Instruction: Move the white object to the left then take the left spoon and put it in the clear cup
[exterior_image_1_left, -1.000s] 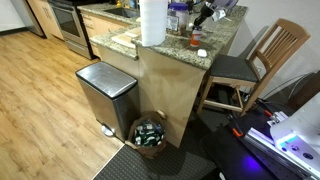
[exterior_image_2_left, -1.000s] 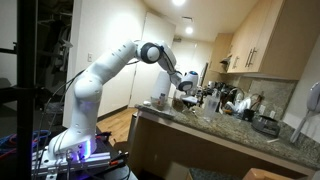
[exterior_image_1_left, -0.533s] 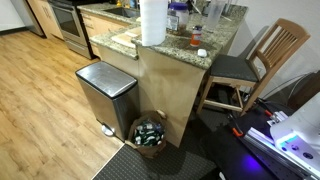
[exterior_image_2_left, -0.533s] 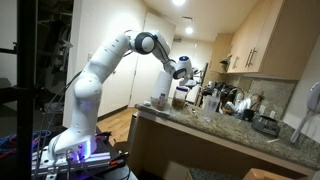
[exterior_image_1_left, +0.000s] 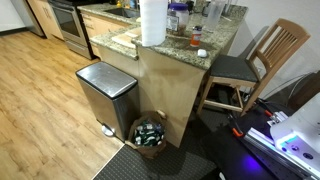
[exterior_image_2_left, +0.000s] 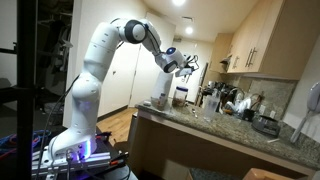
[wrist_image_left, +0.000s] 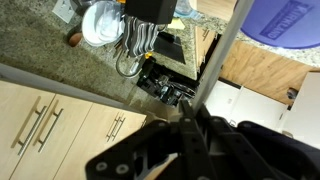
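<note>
End effector (exterior_image_2_left: 188, 64), closed on what reads as the spoon (wrist_image_left: 218, 55) with its long axis running out past the fingertips, hangs high above the bench (exterior_image_1_left: 175, 45); the white object (exterior_image_1_left: 201, 53) lies below, near the bench corner beside the chair (exterior_image_1_left: 268, 52).

My fingers (exterior_image_2_left: 187, 66) sit high above the table (exterior_image_1_left: 220, 36). On it: paper-towel roll (exterior_image_1_left: 152, 20) left, white object (exterior_image_1_left: 201, 53) right, at the near edge. On the floor (exterior_image_1_left: 45, 100): bin (exterior_image_1_left: 106, 92) in front of the table, basket (exterior_image_1_left: 150, 133) right of it; chair (exterior_image_1_left: 262, 58) far right.
</note>
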